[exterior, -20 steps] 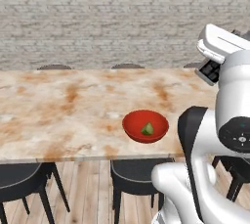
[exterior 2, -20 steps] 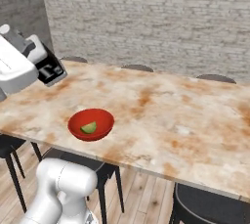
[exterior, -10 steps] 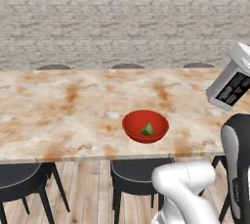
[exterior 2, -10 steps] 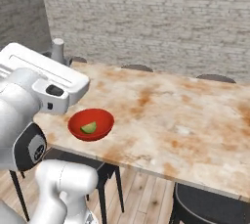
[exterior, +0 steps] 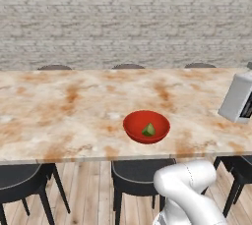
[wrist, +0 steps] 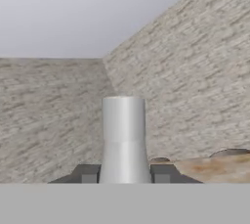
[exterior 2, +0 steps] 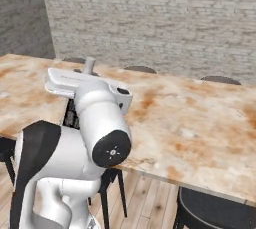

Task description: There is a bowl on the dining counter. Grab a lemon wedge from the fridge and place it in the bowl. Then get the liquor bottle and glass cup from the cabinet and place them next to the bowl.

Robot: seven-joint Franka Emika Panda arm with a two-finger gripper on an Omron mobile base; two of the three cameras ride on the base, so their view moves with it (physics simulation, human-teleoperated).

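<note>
Grey bottle (wrist: 124, 140) neck clamped between the gripper (wrist: 124, 174) fingers.
Left base view: red bowl (exterior: 146, 126) with lemon wedge (exterior: 148, 130) near the counter (exterior: 59, 111) edge.

Home kitchen/dining: marble counter (exterior: 74, 106), stools (exterior: 19, 182), brick wall (exterior: 123, 17).

Glossy bowl (exterior: 146, 126); marbled counter (exterior: 74, 106) (smooth)
</note>
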